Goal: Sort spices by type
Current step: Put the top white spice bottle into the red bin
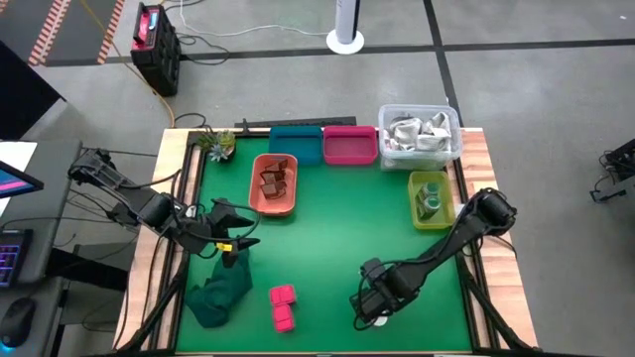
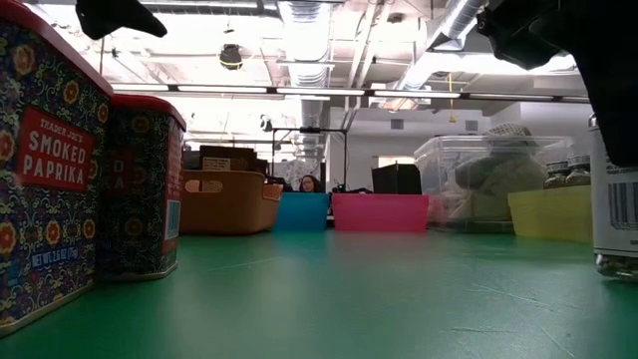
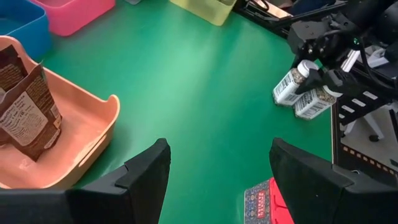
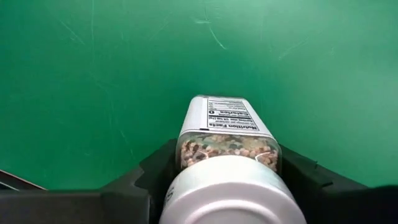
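Note:
Two white-topped jars (image 3: 289, 87) (image 3: 314, 102) stand side by side on the green mat near the table's front right. My right gripper (image 1: 372, 302) points down over them and is shut on one jar (image 4: 227, 149). Two magenta paprika boxes (image 1: 283, 307) stand at the front centre, and they loom at the left of the low view (image 2: 50, 170). Reddish-brown packets (image 1: 275, 178) lean in a salmon tray (image 1: 290, 205). Greenish jars (image 1: 430, 196) sit in a yellow-green bin (image 1: 444, 220). My left gripper (image 1: 233, 243) hangs open above the mat at the left, with nothing between its fingers (image 3: 149, 174). My right gripper pinches the jar between its two fingers, on the glass shoulder just under the white cap (image 4: 186, 152). The fingers come from above and point down, one on each side. The jar stands upright with its bottom on the mat (image 2: 616, 269).
A dark green cloth (image 1: 220, 293) lies crumpled at the front left, below my left gripper. Along the far edge stand a blue bin (image 1: 296, 144), a pink bin (image 1: 349, 146) and a clear box of shiny packets (image 1: 420, 134). A small plant (image 1: 218, 144) sits at the far left corner.

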`<action>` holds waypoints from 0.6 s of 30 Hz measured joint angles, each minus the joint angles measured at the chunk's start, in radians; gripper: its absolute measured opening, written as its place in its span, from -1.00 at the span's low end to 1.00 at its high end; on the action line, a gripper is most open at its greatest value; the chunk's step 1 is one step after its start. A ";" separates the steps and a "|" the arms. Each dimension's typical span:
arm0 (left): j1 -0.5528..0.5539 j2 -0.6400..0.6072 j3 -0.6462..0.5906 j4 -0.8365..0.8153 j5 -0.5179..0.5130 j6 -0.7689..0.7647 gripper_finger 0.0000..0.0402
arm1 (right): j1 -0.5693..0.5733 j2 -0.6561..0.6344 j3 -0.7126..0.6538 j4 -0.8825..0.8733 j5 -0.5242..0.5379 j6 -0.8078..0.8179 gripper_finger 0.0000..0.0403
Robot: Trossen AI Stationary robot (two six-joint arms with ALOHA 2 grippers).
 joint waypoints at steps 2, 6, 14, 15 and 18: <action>0.000 0.000 0.000 -0.014 0.000 0.000 0.31 | -0.005 0.000 0.000 -0.004 0.000 -0.007 0.12; 0.000 0.000 0.000 -0.020 0.000 -0.003 0.31 | -0.018 0.000 0.000 -0.011 0.000 -0.011 0.14; 0.000 0.000 0.000 -0.037 0.000 -0.033 0.31 | -0.046 0.000 0.000 -0.024 0.000 -0.059 0.13; 0.000 0.000 0.000 -0.037 0.000 -0.035 0.31 | -0.053 0.000 0.000 -0.028 0.000 -0.074 0.13; 0.000 0.000 0.000 -0.035 0.001 -0.036 0.31 | -0.089 -0.002 0.000 -0.045 0.000 -0.141 0.13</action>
